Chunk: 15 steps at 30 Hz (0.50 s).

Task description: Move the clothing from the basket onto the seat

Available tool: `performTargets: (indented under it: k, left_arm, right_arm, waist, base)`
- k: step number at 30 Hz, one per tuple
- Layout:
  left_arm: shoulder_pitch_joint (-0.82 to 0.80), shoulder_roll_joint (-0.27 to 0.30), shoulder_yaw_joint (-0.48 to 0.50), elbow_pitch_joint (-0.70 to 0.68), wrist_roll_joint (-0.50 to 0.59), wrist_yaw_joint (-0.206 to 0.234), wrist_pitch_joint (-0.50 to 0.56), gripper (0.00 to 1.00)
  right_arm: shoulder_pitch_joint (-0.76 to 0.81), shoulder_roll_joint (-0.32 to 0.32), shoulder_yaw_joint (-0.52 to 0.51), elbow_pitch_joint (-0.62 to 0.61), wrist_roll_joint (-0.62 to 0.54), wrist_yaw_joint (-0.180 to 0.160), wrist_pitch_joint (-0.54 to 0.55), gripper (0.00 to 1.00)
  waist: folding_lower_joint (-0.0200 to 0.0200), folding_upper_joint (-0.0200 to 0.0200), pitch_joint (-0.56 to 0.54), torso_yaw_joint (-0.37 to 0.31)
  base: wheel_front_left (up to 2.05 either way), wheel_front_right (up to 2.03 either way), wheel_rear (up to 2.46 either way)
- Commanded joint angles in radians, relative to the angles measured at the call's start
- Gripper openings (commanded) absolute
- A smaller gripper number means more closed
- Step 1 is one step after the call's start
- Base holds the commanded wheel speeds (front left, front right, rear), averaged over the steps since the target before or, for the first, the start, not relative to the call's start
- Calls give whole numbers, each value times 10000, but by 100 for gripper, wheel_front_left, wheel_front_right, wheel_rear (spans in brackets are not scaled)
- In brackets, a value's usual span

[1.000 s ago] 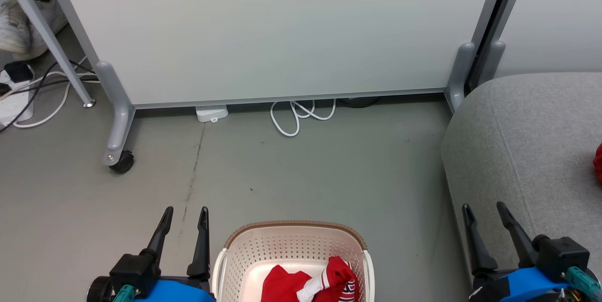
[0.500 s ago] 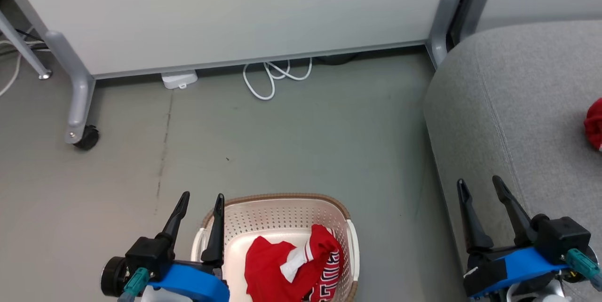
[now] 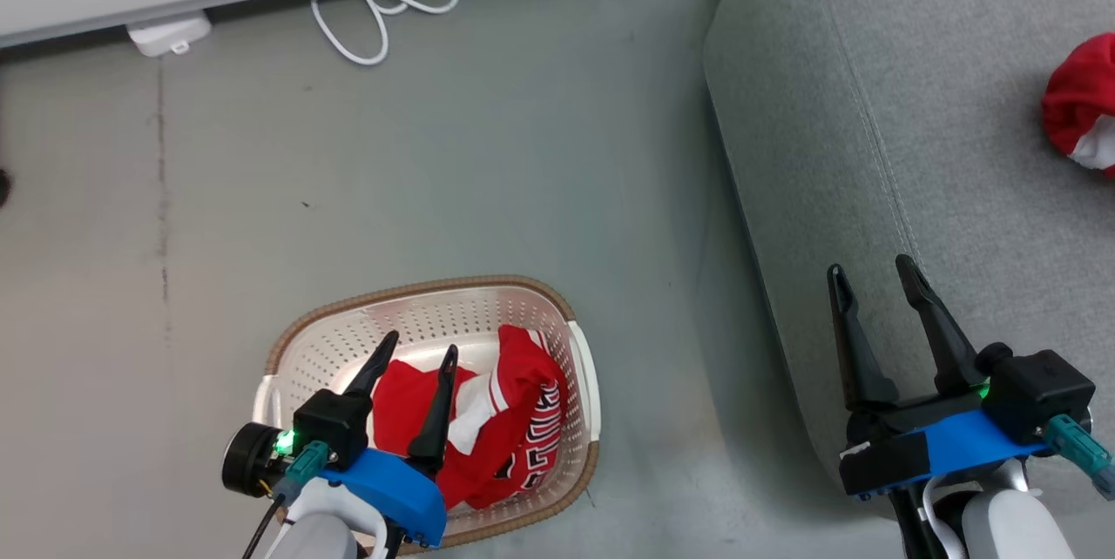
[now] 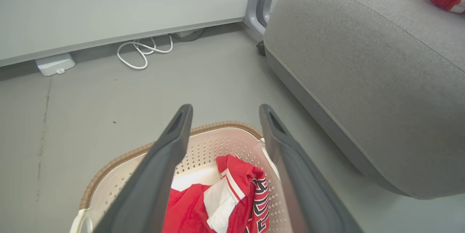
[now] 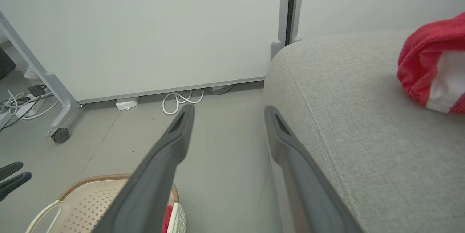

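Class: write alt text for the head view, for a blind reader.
The robot's open left hand hovers over a white basket of red clothing on the floor. Its open right hand is over the edge of a grey seat, where another red garment lies.

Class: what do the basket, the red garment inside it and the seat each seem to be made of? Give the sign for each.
Basket: likely moulded plastic, cream, smooth, evenly perforated; its brown rim looks woven, perhaps imitation.
Red garment: soft fabric, crumpled in folds, white trim.
Seat: grey woven upholstery, matt, visible weave and stitched seam.
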Motion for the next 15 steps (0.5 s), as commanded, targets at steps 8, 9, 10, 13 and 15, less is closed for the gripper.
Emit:
performTargets:
  k: [8,9,10,13,15]
  left_arm:
    - [-1059,644,-905,892,-283,-9,-29,100]
    - [-1170,722,-989,1004,-305,-9,-29,100]
    - [-1280,804,-1127,1129,-334,-9,-31,100]
    - [-1643,1057,-1583,1524,-368,-9,-31,100]
    - [-1903,1214,-1946,1894,-407,-9,-29,100]
  right_arm:
    - [-516,13,122,-179,253,5,-385,100]
    - [-550,13,160,-169,309,5,-436,100]
    - [-611,13,212,-158,362,5,-480,100]
    - [-789,13,352,-175,458,5,-599,100]
    - [-919,13,420,-183,513,5,-706,100]
  waist:
    - [-1,0,1928,-1211]
    - [-1,0,2077,-1278]
    - [-1,0,2223,-1343]
    - [-1,0,2707,-1542]
    - [-1,0,3020,-1661]
  base:
    - [0,0,0]
    - [0,0,0]
    - [0,0,0]
    - [0,0,0]
    - [0,0,0]
